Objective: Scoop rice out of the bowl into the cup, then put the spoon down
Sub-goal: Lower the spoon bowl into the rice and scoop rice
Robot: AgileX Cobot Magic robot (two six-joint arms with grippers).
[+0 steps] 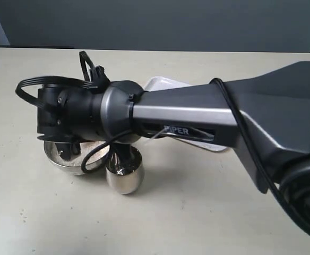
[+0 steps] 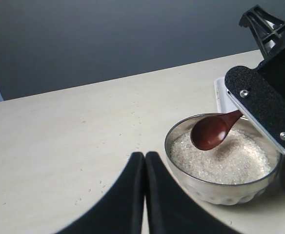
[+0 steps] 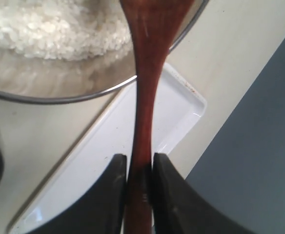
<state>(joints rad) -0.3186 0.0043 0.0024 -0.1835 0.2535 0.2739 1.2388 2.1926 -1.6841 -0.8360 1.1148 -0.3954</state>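
The bowl sat heaped with rice, the cup just beside it, its fill hidden. Scooping looked barely begun, pouring and set-down still to do. The right gripper clamped the spoon by its handle, head poised over the grains. The left gripper was pinched together, empty.

The slim wooden spoon is a glossy dark reddish-brown, and the fine-grained rice is white in the round, mirror-silver steel bowl. The small steel cup is the same shiny silver, and the table is pale cream with tiny specks. The flat rectangular tray is plain white, and the left pincer is matte black.
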